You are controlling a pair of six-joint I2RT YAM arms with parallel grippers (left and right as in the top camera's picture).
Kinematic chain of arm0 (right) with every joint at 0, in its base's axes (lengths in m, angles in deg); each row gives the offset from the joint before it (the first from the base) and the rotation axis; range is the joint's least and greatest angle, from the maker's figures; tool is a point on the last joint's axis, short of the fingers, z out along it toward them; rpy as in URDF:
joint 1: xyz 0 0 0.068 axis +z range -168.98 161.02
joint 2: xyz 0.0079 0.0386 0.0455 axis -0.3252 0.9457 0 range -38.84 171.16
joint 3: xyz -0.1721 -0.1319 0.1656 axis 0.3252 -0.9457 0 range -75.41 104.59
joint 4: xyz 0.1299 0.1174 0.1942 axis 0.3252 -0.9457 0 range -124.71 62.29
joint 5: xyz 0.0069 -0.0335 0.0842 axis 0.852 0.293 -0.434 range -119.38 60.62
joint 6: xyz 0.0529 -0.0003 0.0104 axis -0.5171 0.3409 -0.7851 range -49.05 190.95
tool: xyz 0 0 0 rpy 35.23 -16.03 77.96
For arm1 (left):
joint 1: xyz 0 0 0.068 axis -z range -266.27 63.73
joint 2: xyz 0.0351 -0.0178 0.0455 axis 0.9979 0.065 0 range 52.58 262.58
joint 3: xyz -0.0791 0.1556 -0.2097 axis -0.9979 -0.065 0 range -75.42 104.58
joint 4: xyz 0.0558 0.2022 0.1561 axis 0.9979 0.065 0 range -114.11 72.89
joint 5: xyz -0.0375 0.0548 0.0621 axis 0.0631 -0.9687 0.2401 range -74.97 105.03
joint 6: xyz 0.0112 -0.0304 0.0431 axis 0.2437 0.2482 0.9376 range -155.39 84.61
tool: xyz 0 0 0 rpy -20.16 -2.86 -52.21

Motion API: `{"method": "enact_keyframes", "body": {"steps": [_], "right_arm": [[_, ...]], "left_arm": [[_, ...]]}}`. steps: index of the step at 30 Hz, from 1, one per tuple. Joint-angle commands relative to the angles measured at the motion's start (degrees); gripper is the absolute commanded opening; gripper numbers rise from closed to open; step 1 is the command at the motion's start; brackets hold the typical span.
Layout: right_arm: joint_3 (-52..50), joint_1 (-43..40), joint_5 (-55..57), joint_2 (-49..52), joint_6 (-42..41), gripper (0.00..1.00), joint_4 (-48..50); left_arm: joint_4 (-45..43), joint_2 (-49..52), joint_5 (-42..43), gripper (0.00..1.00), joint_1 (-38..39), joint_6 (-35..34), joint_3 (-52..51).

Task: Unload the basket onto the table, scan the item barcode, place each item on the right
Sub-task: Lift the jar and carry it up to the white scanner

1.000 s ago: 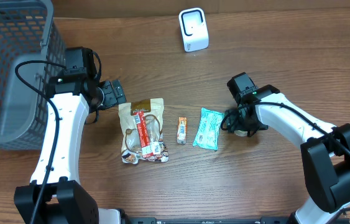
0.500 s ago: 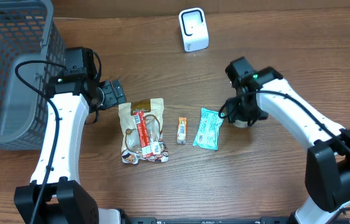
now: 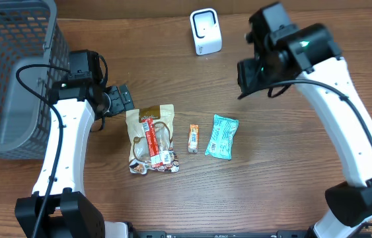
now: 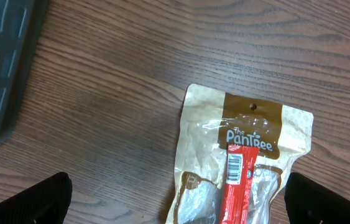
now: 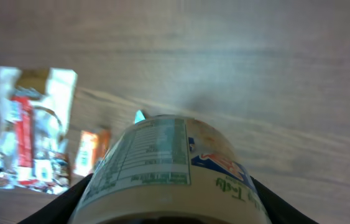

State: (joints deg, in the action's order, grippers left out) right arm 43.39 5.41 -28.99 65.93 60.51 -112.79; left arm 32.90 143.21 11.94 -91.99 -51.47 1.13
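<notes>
Right gripper (image 3: 246, 76) had risen off the brown wooden table (image 3: 291, 198) since the earlier frame, its jaws clamped around a cylindrical tub with a printed nutrition label (image 5: 168, 162). Below and beyond the tub lay a teal foil packet (image 3: 222, 137), then a small orange snack bar (image 3: 193, 137), then a cream-and-brown pouch bearing a red wrapper (image 3: 151, 139). A white box-shaped scanner (image 3: 205, 31) stood off to one side of the gripper. Left gripper (image 3: 121, 100) hovered over the pouch's top edge, jaws fully wide and holding nothing.
</notes>
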Motion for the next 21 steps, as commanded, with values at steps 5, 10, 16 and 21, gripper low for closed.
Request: {"method": "enact_keyframes", "body": {"steps": [5,10,16,21], "right_arm": [[3.30,-0.24,-1.01,-0.98,0.50,0.50,1.46],[3.30,-0.24,-1.92,1.99,0.50,0.51,6.56],[3.32,-0.24,-3.78,8.24,2.01,0.50,15.63],[3.32,-0.24,-3.74,14.10,2.01,0.49,25.22]], "left_arm": [[-0.26,-0.15,-0.31,1.00,0.11,0.44,0.81],[-0.26,-0.15,-0.31,1.00,0.11,0.44,0.79],[-0.26,-0.15,-0.31,1.00,0.11,0.44,0.79],[-0.26,-0.15,-0.28,1.00,0.11,0.44,0.79]]}}
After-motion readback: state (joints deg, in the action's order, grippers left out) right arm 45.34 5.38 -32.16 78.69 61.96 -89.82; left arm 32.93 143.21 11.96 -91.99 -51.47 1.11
